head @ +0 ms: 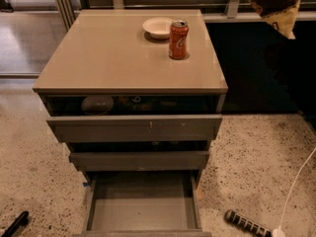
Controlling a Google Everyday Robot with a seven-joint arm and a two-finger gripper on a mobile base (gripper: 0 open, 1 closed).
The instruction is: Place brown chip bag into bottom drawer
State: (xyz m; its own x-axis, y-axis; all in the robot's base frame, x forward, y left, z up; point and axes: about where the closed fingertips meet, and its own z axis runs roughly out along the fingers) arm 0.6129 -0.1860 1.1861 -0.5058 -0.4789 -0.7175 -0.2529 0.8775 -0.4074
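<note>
Brown chip bag up in the top right corner, cut off by the upper edge, in the air with its cream crimped end pointing down. Off to the right of the cabinet, past the edge of its tan surface, touching nothing in view. Well apart from the bottom drawer, pulled far out at the foot of the cabinet, grey floor and thin sides showing.

Gripper outside the frame; jaws closed on the bag.

On the surface, near the back right: an upright orange-red soda can, with a small white bowl just beside it, behind and to the left.

Top drawer slightly open, dim shapes inside. Middle drawer out a little too.

On the speckled floor at the right, a white cable and a black ridged handle.
</note>
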